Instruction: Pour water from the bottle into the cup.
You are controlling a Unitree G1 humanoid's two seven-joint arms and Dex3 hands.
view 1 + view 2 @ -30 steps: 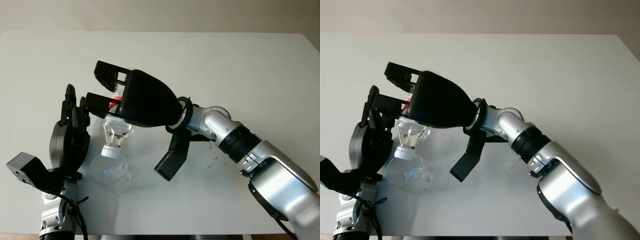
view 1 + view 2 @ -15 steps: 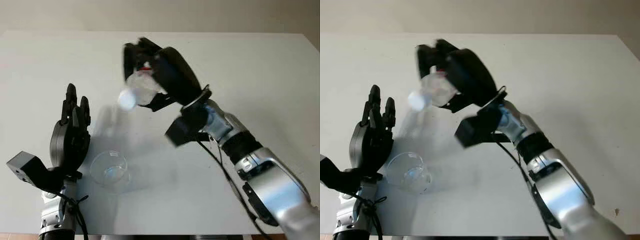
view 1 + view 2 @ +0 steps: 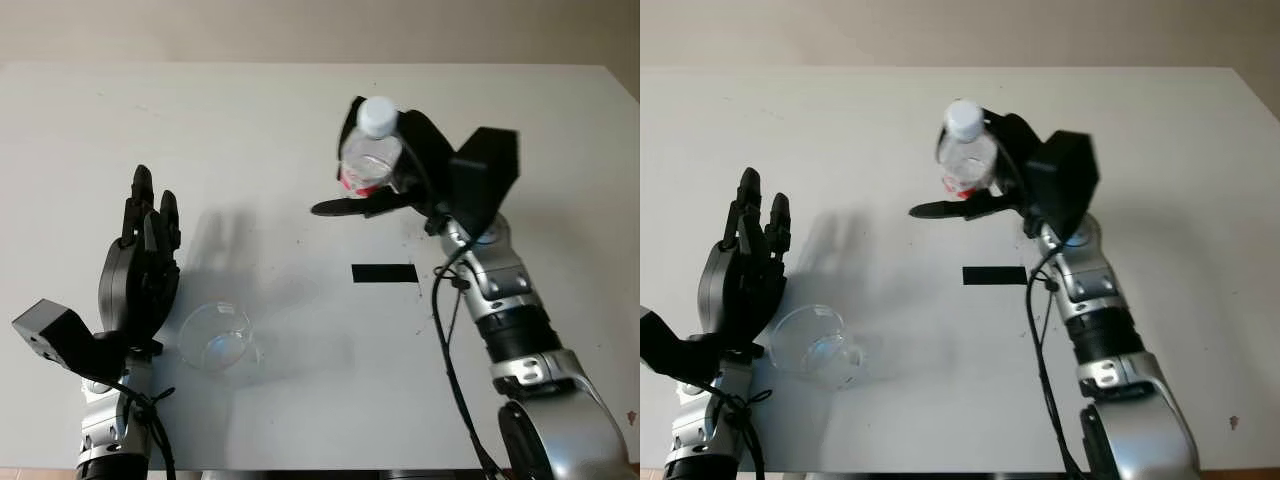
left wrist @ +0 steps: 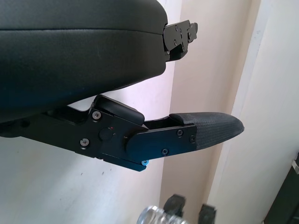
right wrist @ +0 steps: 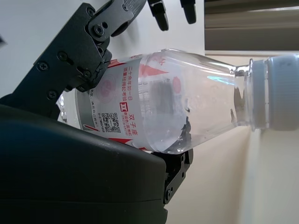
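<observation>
A clear plastic bottle [image 3: 366,160] with a red-and-white label and a white cap stands upright in the air over the middle right of the table. My right hand [image 3: 398,178] is shut on the bottle [image 5: 168,107], its fingers wrapped round the labelled body. A clear cup [image 3: 215,338] sits on the white table [image 3: 300,110] near the front left, well apart from the bottle. My left hand [image 3: 140,272] is open and held level just left of the cup, not touching it. One of its fingers [image 4: 187,135] shows in the left wrist view.
A short strip of black tape [image 3: 385,273] lies on the table between the cup and my right arm. A black cable [image 3: 445,340] runs along the right forearm. The table's far edge meets a beige wall.
My right hand has swung the bottle from mouth-down over the cup, to the right, and turned it upright. The left hand and cup have stayed put.
</observation>
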